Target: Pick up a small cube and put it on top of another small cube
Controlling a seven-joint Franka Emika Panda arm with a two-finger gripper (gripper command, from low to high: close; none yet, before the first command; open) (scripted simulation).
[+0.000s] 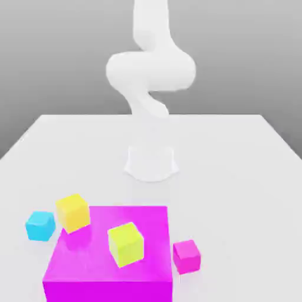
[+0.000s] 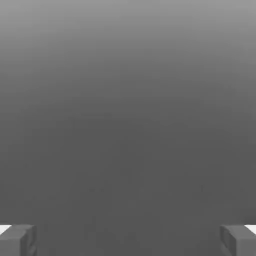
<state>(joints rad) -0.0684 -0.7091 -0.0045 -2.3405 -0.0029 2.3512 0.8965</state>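
The small cyan cube (image 1: 40, 226) rests on the white table near its front edge, at the exterior view's left. The lime cube (image 1: 125, 243) sits on top of a big magenta block (image 1: 88, 271), slightly turned. In the hand view my gripper (image 2: 128, 240) is open, its two grey fingertips (image 2: 17, 240) far apart with nothing between them, facing plain grey background. The white arm (image 1: 150, 71) rises from its base (image 1: 151, 162) at the table's middle and leaves the exterior view at the top.
A pure-yellow cube (image 1: 73, 212) stands at the magenta block's far left corner, right beside the cyan cube. A small magenta cube (image 1: 186, 256) lies on the table just right of the block. The white table (image 1: 236, 177) stretches wide around the arm's base.
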